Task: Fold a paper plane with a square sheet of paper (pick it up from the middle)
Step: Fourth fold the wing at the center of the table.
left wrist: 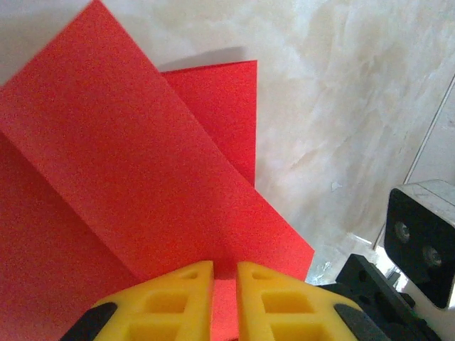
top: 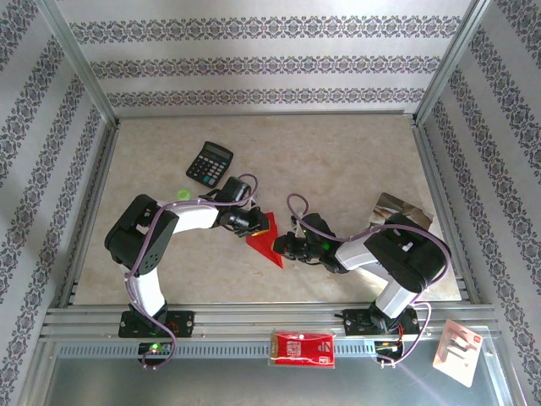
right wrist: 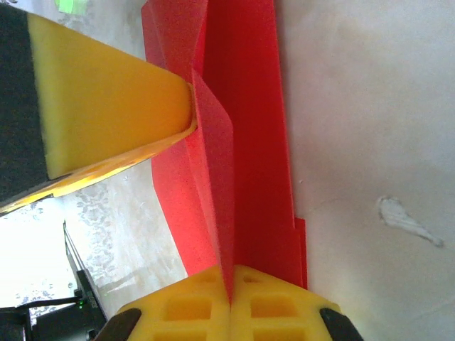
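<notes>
The bright red sheet of paper [top: 265, 241] lies mid-table, folded into a pointed shape with a raised centre ridge [right wrist: 217, 177]. My right gripper [top: 285, 247] comes at it from the right. Its yellow jaws [right wrist: 231, 278] are shut on the near end of that ridge. My left gripper [top: 255, 225] comes from the left, over the paper's wide end. In the left wrist view its yellow fingers [left wrist: 186, 298] stand a narrow slit apart [left wrist: 225, 273], with flat red folds [left wrist: 142, 163] under and ahead of them. One left finger [right wrist: 106, 99] touches the side of the ridge.
A black calculator [top: 210, 162] and a small green piece [top: 183, 194] lie behind the left arm. A grey printed booklet [top: 397, 210] sits at the right. A red-and-white packet [top: 302, 348] and a white card [top: 459, 351] rest on the front rail. Metal frame bars edge the table.
</notes>
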Robot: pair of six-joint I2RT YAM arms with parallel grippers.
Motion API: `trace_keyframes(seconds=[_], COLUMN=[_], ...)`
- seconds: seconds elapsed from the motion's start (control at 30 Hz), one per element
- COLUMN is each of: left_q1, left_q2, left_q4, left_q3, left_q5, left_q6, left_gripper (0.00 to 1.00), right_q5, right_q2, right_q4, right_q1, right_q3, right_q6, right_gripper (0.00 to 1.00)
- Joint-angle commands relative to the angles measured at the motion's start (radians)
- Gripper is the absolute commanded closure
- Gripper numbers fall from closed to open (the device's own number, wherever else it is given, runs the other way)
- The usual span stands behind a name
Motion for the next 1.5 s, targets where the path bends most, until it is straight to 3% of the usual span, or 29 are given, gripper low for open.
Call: trace_keyframes(seconds=[0.0, 0.37, 0.63, 0.9, 1.47], left_q1=[0.024, 0.037, 0.018, 0.008, 0.026], left_q2=[0.006, 0.018, -0.056, -0.010, 0.040], left_q4=[0.020, 0.017, 0.132, 0.150, 0.085], left_q3=[0.017, 0.007, -0.021, -0.003, -0.012], left_q5=[0.004, 0.003, 0.065, 0.083, 0.023], left_q6=[0.016, 0.030, -0.023, -0.033, 0.017], left_gripper=[0.85, 0.85, 0.81, 0.79, 0.84], right_q5=[0.016, 0.015, 0.016, 0.012, 0.015], right_q2=[0.031, 0.043, 0.045, 0.052, 0.057], right_q4=[-0.009, -0.010, -0.013, -0.012, -0.012], right_q1=[-0.005, -0.004, -0.005, -0.004, -0.004], right_q3=[-0.009, -0.003, -0.002, 0.004, 0.003], right_q6=[0.006, 0.009, 0.012, 0.011, 0.014], right_gripper=[1.00, 1.00, 1.00, 1.00, 1.00])
